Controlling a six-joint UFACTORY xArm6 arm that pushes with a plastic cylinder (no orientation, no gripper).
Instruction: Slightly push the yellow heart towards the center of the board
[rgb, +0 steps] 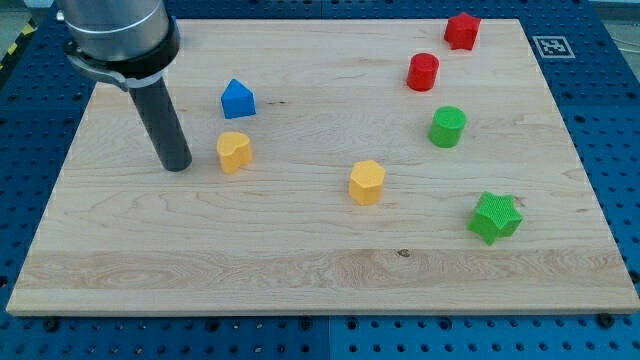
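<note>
The yellow heart (234, 151) lies on the left part of the wooden board (300, 265). My tip (177, 166) rests on the board just to the view's left of the heart, a small gap away and not touching it. A yellow hexagon (367, 182) lies near the middle of the board, to the right of the heart and slightly lower.
A blue house-shaped block (238, 98) sits just above the heart. A red star (462, 30), red cylinder (423, 72) and green cylinder (447, 127) stand at the upper right. A green star (495, 217) lies at the right.
</note>
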